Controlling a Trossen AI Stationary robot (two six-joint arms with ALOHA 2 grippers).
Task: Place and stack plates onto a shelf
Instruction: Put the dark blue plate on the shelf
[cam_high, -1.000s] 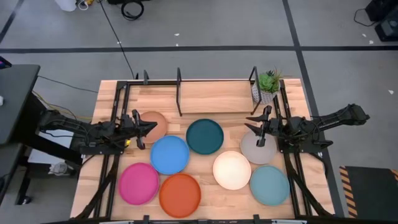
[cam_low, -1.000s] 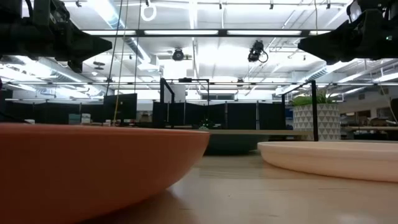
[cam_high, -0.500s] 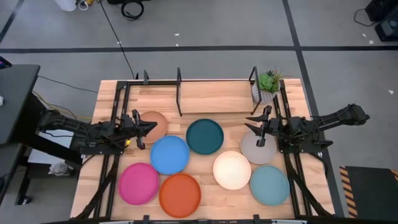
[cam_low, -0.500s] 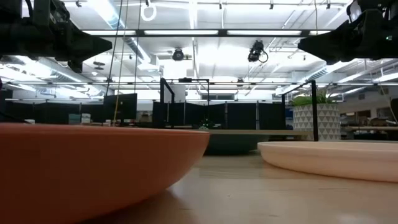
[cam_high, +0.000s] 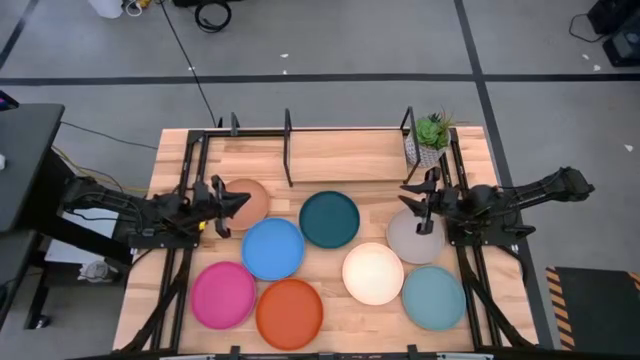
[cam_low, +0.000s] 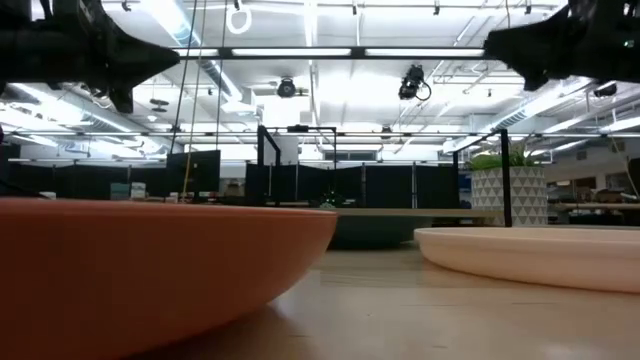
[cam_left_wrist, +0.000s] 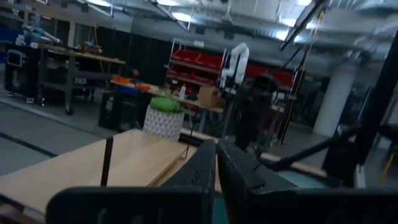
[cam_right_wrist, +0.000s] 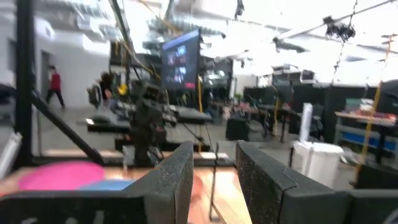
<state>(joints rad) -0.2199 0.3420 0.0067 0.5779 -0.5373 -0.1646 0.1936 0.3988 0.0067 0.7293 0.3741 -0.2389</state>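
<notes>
My right claw (cam_high: 412, 194), fingers apart and empty, has shifted slightly over the grey plate (cam_high: 414, 240) at three o'clock; left claw (cam_high: 240, 201) is closed. No plates on the shelf (cam_high: 288, 150) at twelve o'clock yet.

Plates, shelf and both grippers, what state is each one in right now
Plates: eight, all flat on the table, none stacked.
Shelf: holds no plates.
Left gripper: fingers shut, holding nothing, above the tan plate.
Right gripper: fingers apart, holding nothing, above the grey plate.
</notes>
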